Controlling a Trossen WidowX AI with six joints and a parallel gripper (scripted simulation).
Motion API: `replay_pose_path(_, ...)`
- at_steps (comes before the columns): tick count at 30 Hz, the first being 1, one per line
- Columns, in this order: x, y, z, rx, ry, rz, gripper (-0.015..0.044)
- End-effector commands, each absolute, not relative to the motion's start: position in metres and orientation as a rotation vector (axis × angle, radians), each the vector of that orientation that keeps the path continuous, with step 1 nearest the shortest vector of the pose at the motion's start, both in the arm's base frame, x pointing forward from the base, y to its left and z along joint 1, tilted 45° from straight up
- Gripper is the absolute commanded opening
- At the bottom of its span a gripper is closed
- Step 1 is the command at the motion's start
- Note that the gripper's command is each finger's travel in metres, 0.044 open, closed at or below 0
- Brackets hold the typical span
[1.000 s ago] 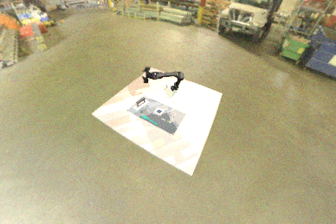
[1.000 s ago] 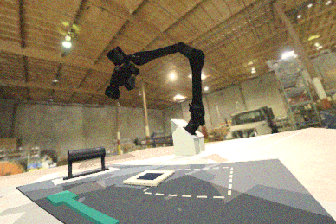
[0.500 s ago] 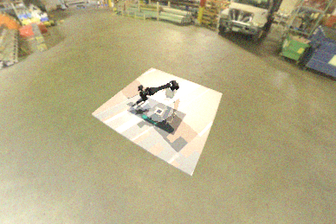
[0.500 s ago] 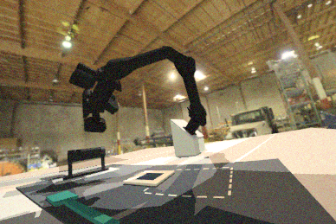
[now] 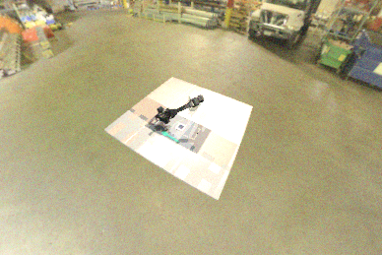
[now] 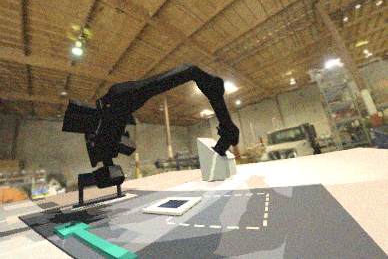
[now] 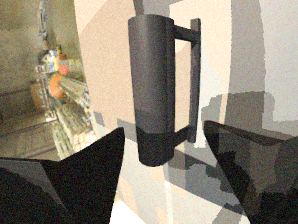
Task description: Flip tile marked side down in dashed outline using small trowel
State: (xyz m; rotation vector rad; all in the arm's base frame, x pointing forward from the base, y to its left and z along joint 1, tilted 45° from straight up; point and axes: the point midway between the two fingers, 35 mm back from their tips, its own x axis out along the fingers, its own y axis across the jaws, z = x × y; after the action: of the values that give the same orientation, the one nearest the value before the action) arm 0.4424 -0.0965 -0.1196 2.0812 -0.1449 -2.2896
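The trowel [image 6: 86, 181] [image 7: 152, 75] has a dark round handle on two posts and stands on the grey mat's left part, handle up. My gripper [image 6: 109, 168] [image 7: 164, 129] is open, close above the handle; in the wrist view the handle shows between and beyond the fingertips, not gripped. In the exterior view the gripper partly hides it. The tile [image 5: 180, 127] [image 6: 172, 205] is white with a dark square facing up. It lies flat at the left side of the dashed outline [image 6: 267, 198]; I cannot tell whether it overlaps the line.
A teal T-shaped piece [image 5: 169, 136] [image 6: 100, 242] lies flat at the front left of the grey mat [image 6: 310, 217]. The arm's pale base block [image 6: 209, 164] stands behind the mat. The arm arches across to the trowel at the mat's left part.
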Motion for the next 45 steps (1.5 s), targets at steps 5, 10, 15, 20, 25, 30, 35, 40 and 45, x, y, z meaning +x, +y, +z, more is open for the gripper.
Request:
replay_pose_path(5, 0.443, -0.102, -0.13, 2.097, -0.159, -2.292, 0.03)
replay_pose_path(10, 0.442, -0.103, -0.138, 2.097, -0.159, -2.291, 0.03)
replay_pose_path(15, 0.441, -0.104, -0.146, 2.097, -0.159, -2.291, 0.03)
replay_pose_path(20, 0.44, -0.105, -0.154, 2.097, -0.159, -2.291, 0.03)
replay_pose_path(25, 0.439, -0.106, -0.162, 2.097, -0.159, -2.291, 0.03)
replay_pose_path(30, 0.437, -0.107, -0.17, 2.097, -0.159, -2.291, 0.03)
replay_pose_path(35, 0.436, -0.107, -0.175, 2.097, -0.16, -2.291, 0.03)
replay_pose_path(40, 0.436, -0.107, -0.175, 2.097, -0.16, -2.291, 0.0169)
replay_pose_path(45, 0.436, -0.107, -0.175, 2.097, -0.16, -2.291, 0.0116)
